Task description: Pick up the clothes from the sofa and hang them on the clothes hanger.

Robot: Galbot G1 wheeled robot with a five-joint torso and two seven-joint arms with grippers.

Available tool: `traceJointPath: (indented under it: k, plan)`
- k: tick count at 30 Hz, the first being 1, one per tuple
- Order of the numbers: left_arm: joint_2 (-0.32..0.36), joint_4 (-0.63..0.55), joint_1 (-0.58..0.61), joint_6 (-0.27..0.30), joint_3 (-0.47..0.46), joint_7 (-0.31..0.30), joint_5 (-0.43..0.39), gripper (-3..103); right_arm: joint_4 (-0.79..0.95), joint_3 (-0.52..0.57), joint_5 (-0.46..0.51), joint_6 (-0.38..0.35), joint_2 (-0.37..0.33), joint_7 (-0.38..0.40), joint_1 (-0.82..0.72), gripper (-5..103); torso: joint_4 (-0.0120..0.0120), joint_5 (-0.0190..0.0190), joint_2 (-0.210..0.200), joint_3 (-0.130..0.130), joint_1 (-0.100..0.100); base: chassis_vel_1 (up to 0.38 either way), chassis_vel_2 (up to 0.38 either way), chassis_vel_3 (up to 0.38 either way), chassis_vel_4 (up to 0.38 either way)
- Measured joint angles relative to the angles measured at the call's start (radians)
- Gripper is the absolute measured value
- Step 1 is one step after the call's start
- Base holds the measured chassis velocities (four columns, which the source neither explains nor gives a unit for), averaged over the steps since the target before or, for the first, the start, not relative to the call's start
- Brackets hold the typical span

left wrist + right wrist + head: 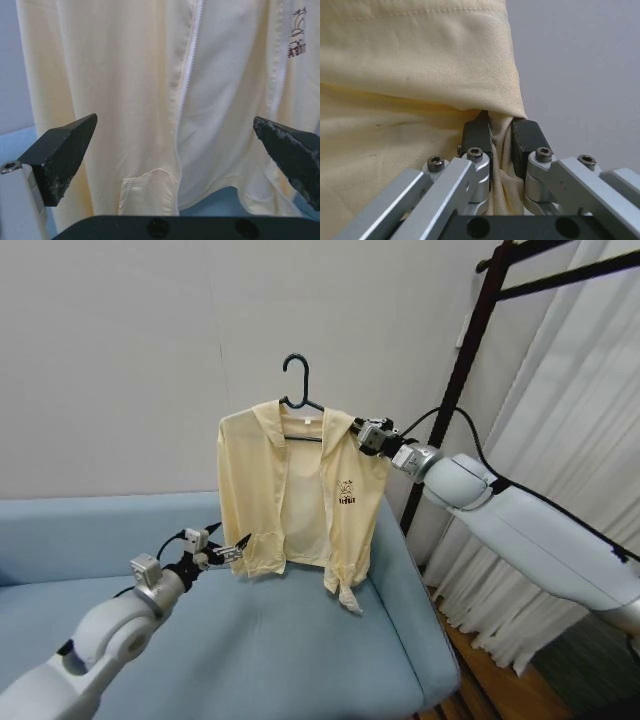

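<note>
- The right gripper (372, 437) is pinching the shoulder fabric of the jacket (265, 480), which is draping on a hanger (297, 380) above the sofa (300, 660).
- The left gripper (226, 551) is hovering, fingers spread, just beside the hem.
- The cloth is appearing light, soft and slippery; a bunched fold or seam is likely offering the surest hold.

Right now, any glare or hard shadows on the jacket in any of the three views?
Head view: even light, no glare on the yellow zip jacket or the black hanger. Left wrist view: the left gripper, open, reads dark against the pale fabric, with no hard shadow. Right wrist view: the right gripper pinches the jacket's shoulder; a fold shades the cloth above it, and the metal links have a soft sheen.
</note>
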Motion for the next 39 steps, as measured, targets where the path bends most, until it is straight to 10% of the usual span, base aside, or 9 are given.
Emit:
traceJointPath:
  k: [8,28,34,39]
  plan:
    - [-0.016,-0.029,0.006,0.013,0.018,-0.005,0.002,100,0.039,0.004,-0.018,0.034,-0.077,-0.115,0.023,9,-0.0005,-0.0002,0.000,0.000,0.000,0.000,0.000,0.000,0.000]
    - [-0.050,-0.031,0.000,0.010,0.055,0.005,0.033,100,0.192,0.018,0.267,-0.274,-0.219,0.066,0.045,9,-0.0006,0.0002,0.000,0.000,0.000,0.000,0.000,0.000,0.000]
    - [-0.052,-0.028,-0.009,0.003,0.071,0.008,0.041,100,0.215,0.017,0.276,-0.251,-0.266,0.063,0.042,9,-0.0006,0.0003,0.000,0.000,0.000,0.000,0.000,0.000,0.000]
    - [-0.023,-0.025,-0.012,-0.010,0.058,0.024,0.027,100,0.197,-0.003,0.275,-0.068,-0.303,0.054,0.018,9,-0.0001,-0.0002,0.000,0.000,0.000,0.000,0.000,0.000,0.000]
